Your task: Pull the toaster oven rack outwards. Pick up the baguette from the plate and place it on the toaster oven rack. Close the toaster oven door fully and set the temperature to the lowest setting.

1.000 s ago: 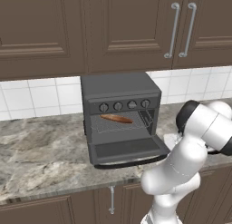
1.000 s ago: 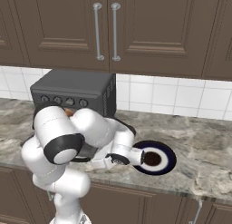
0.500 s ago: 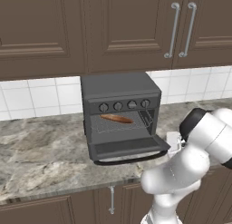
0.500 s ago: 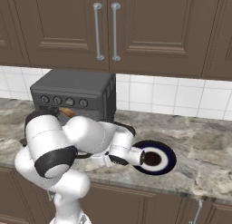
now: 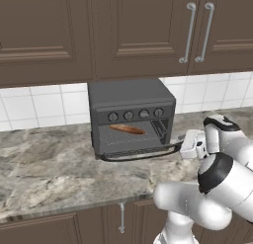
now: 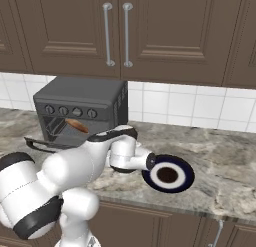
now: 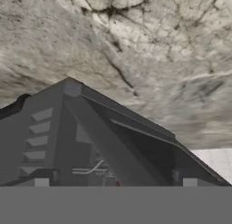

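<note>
White claw (image 5: 184, 148) spread wide, empty, just beside the toaster oven door (image 5: 136, 153) handle's end

toaster oven rack (image 5: 129, 135) barely discernible, plate (image 6: 184, 181) rim partly arm-hidden

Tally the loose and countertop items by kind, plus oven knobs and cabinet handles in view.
Toaster oven: 1
Baguette: 1
Plate: 1
Oven knobs: 4
Cabinet handles: 2 upper, 1 lower in the left base view
Total: 10
</note>
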Robot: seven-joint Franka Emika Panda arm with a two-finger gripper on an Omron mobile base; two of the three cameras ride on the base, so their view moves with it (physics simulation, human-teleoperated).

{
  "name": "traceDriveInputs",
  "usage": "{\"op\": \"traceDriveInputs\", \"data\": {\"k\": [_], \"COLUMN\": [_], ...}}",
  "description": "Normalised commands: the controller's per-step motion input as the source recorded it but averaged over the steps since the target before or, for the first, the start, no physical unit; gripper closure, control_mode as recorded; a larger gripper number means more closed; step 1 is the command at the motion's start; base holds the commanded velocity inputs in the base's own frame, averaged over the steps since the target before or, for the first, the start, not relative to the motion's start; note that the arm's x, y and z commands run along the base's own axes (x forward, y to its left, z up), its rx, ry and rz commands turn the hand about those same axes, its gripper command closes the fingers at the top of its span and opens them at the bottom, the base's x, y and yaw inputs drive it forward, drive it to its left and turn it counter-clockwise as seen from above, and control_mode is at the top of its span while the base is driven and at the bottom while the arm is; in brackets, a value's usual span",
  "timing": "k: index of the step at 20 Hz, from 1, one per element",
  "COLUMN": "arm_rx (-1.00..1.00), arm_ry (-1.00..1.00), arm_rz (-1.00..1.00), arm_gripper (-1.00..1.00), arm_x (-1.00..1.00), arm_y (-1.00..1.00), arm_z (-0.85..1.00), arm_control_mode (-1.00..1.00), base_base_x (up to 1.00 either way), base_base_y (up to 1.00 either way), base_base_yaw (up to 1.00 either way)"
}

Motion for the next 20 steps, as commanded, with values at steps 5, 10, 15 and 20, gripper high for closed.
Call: {"op": "traceDriveInputs", "data": {"k": [5,10,15,20], "arm_rx": [-0.19,-0.20,-0.18,-0.11], "arm_ry": [0.00,0.00,0.00,-0.01], "arm_rz": [-0.30,-0.27,-0.22,-0.22], "arm_gripper": [-1.00,-1.00,-1.00,-1.00], "arm_x": [0.00,0.05,0.33,0.55], "arm_y": [1.00,1.00,1.00,1.00], "arm_z": [0.36,0.24,0.30,0.20], "arm_control_mode": [-1.00,-1.00,-1.00,-1.00], "base_base_x": [0.00,0.00,0.00,0.00], "base_base_y": [0.00,0.00,0.00,0.00], "base_base_yaw": [0.00,0.00,0.00,0.00]}}
